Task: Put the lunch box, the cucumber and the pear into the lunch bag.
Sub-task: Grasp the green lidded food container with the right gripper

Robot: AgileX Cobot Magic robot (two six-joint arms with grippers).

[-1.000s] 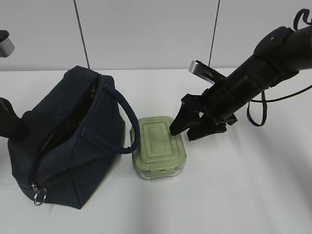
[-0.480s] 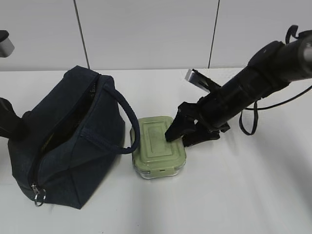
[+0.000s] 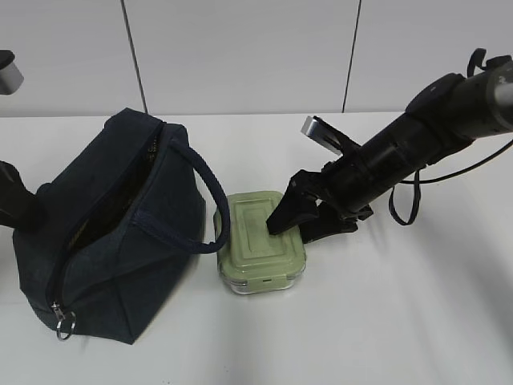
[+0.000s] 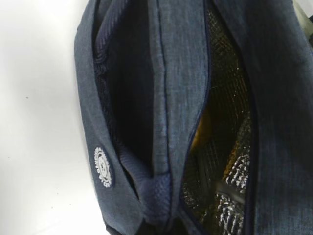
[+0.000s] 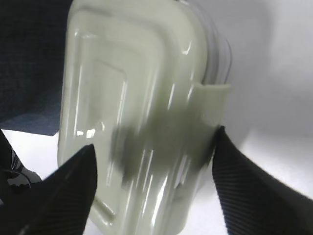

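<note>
We see the right gripper (image 3: pixel 298 220) lower and further left than a second ago, now down over the lunch box (image 3: pixel 260 241), one finger on its green lid, jaws spread across it

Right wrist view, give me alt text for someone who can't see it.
Close-up of a pale green lunch box lid filling the frame, with the right gripper open and its two black fingers spread, one over the lid and the other beyond the box's right side. Dark navy bag fabric sits at the upper left, and white table shows at the right.
</note>
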